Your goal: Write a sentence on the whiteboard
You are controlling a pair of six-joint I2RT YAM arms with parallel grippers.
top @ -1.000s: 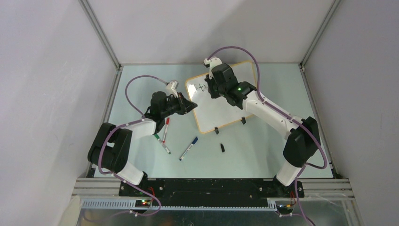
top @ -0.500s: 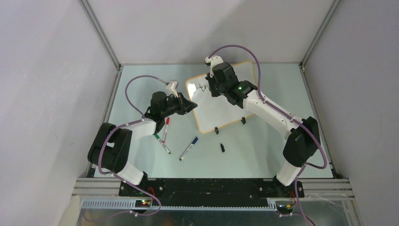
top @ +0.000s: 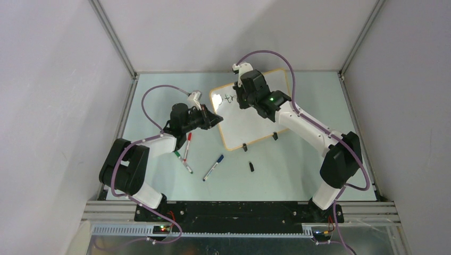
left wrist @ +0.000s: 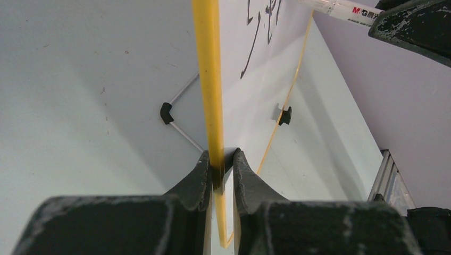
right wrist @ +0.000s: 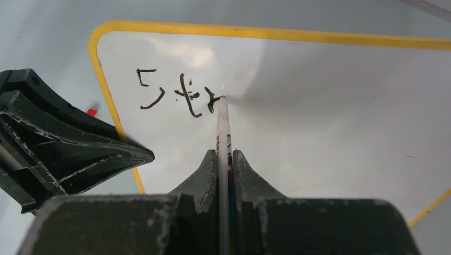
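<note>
The whiteboard (top: 250, 125), white with a yellow rim (left wrist: 209, 79), lies tilted at the middle of the table. My left gripper (top: 216, 119) (left wrist: 219, 166) is shut on the rim at the board's left edge. My right gripper (top: 240, 100) (right wrist: 224, 159) is shut on a white marker (right wrist: 222, 125). The marker's tip touches the board near its top left corner. The sentence (right wrist: 178, 95) is a few black strokes there, ending at the tip. These strokes (left wrist: 260, 32) also show in the left wrist view, with the marker (left wrist: 345, 7) above them.
Loose on the table left of the board lie a red-capped marker (top: 188, 139), a green-capped one (top: 177, 154) and a blue one (top: 214, 167). A small black cap (top: 251, 167) lies near the front. Two black clip feet (top: 244, 147) (top: 274, 136) sit on the board's near edge.
My right gripper has shifted slightly to the right along the top line with the marker, adding strokes. The left arm and the board have not moved.
</note>
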